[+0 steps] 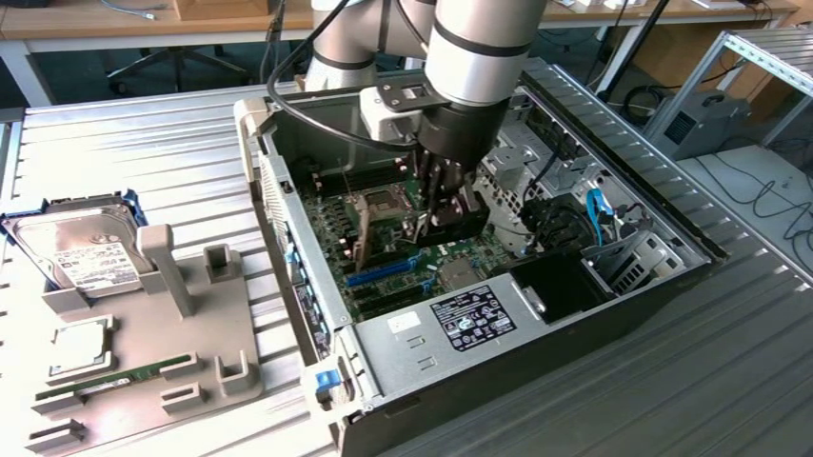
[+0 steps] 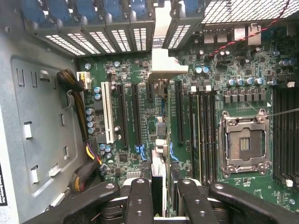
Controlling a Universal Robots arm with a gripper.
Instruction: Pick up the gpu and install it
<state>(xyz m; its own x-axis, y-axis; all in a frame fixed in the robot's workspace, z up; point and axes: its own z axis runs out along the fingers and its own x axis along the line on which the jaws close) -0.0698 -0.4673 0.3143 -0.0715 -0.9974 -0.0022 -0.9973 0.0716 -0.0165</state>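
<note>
Hanging over the open computer case (image 1: pixel 610 286), the arm had its gripper (image 1: pixel 439 224) sunk deep inside, just above the motherboard (image 1: pixel 381 243). Its dark fingers (image 2: pixel 140 203) were clenched on the gpu (image 2: pixel 159 182), which stood on edge between them, its silvery end bracket (image 2: pixel 162 56) reaching toward the vented slot covers (image 2: pixel 107 39) at the back wall of the case. From where I stood, that posture made sense: the card was held upright and edge-down so its bottom edge could meet one of the long black expansion slots (image 2: pixel 180 112) squarely, and the bracket was lined with the gap in the rear covers where it had to sit. Whether the card's edge was already touching a slot I could not tell; the fingers hid that part.

Off to the exterior view's left, the grey parts tray (image 1: pixel 228 343) kept the other components apart and upright: the hard drive (image 1: pixel 83 248) in its blue frame leaned at the far end, and the green memory stick (image 1: pixel 95 386) stood on edge near the front.
</note>
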